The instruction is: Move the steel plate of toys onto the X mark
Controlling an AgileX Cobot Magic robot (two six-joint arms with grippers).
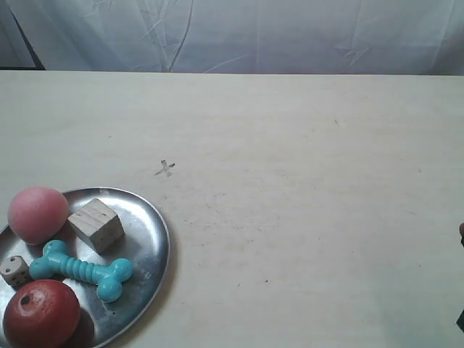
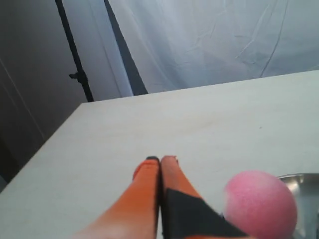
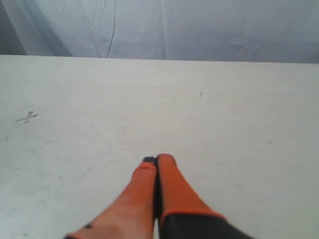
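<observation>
The steel plate (image 1: 148, 235) lies at the exterior view's lower left corner, partly cut off by the frame. On it rest a pink ball (image 1: 38, 214), a wooden cube (image 1: 96, 225), a teal bone (image 1: 81, 270), a small die (image 1: 15, 270) and a red apple (image 1: 40, 313). The X mark (image 1: 165, 169) is drawn on the table up and to the right of the plate. My left gripper (image 2: 160, 159) is shut and empty, its orange fingers beside the pink ball (image 2: 260, 203) and plate rim (image 2: 303, 180). My right gripper (image 3: 157, 159) is shut and empty over bare table, with the X mark (image 3: 27, 117) far off.
The pale beige table (image 1: 304, 188) ends at a white curtain (image 1: 239, 32) behind it. A dark stand pole (image 2: 75, 52) rises past the table's edge in the left wrist view. A dark sliver of the arm at the exterior view's right (image 1: 461, 232) shows at the frame edge.
</observation>
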